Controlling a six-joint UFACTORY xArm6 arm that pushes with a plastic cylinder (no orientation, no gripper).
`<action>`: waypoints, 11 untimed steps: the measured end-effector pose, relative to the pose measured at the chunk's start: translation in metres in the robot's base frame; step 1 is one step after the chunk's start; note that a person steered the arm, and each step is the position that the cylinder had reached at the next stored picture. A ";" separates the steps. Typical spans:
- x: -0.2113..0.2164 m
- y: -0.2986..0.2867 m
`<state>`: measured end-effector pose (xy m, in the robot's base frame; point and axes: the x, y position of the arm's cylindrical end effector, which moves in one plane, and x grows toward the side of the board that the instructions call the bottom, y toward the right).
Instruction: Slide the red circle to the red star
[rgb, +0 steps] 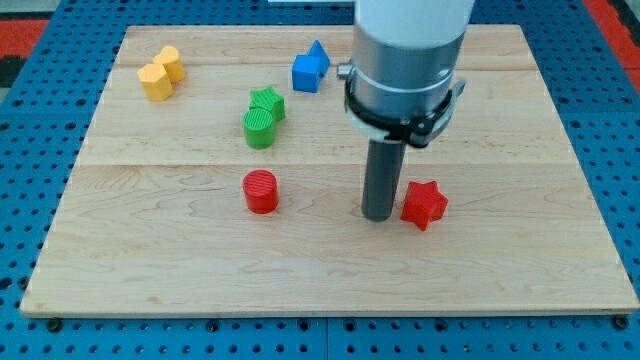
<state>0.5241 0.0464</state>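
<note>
Red circle (261, 191) sits on the worktop (150, 270) well to the view's left of my tip (377, 215), and that is the relation everything turns on; the red star (424, 204) lies just beside my tip on the view's right, so my tip stands between the two reds — on the wrong side of the circle for a push toward the star. Taking the red circle as the landmark: my tip is to its right and a touch lower in the view; the red star is further right again, at about the same level; the green cylinder (259, 128) and the green star (268, 102) are above it, touching each other; the blue block (311, 69), its shape unclear, is above and to the right; the two yellow blocks (160, 73) are far above and to the left. As I judge it, my tip must go round to the circle's left before it can push rightward. No gripper is fitted; the rod holds nothing and touches neither red block that I can tell.
</note>
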 end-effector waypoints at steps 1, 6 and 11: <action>0.012 -0.090; -0.076 -0.035; -0.110 0.067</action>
